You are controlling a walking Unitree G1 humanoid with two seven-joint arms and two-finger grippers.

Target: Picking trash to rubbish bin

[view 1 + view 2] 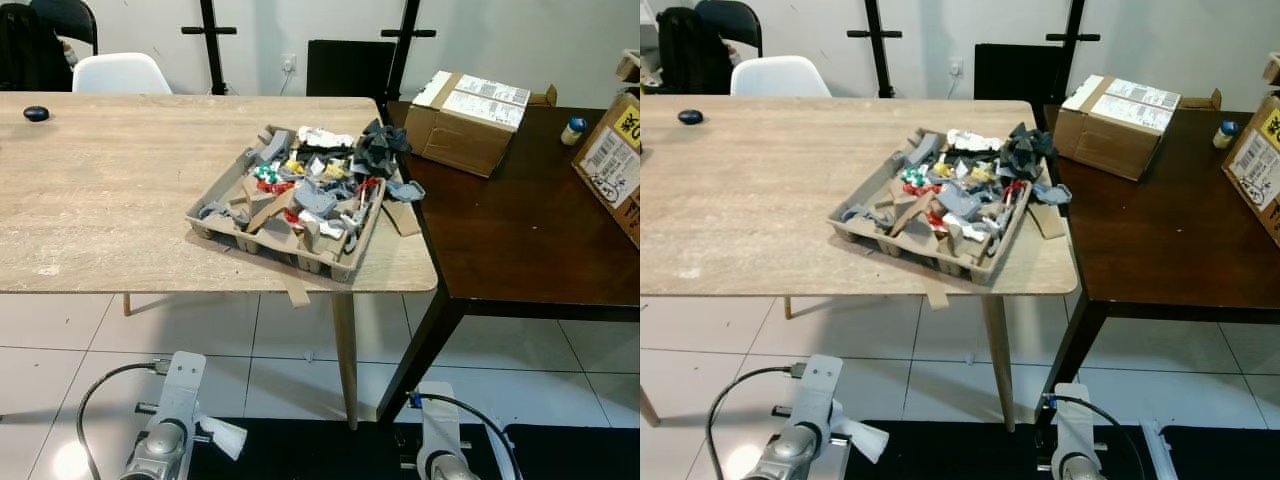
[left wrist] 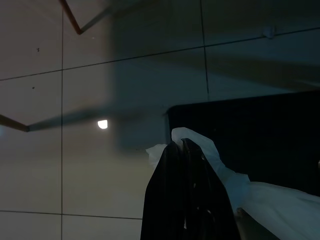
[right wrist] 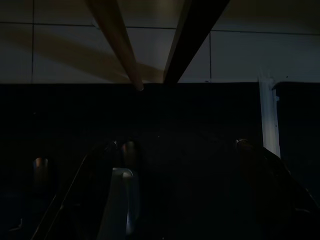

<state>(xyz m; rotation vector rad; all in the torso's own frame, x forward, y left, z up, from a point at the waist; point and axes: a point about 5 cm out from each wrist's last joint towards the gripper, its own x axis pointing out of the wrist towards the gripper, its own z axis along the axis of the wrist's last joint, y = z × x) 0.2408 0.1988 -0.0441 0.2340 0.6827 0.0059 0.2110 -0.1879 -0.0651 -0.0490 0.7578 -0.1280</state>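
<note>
One trash-filled tray (image 1: pixel 222 224) askew on table (image 1: pixel 100 190).

Counted two tables: one light wooden table (image 1: pixel 120 190), one dark table (image 1: pixel 520 240). One cardboard tray (image 1: pixel 215 228) heaped with mixed trash (image 1: pixel 320 185), pieces too many to count. Two cardboard boxes (image 1: pixel 470 120) (image 1: pixel 615 165). One white chair (image 1: pixel 120 72). One small bottle (image 1: pixel 574 130).

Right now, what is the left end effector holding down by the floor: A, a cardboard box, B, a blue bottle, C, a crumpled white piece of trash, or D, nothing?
C: the left end effector hangs low over the tiles with its black fingers closed on a crumpled white piece of trash.
</note>
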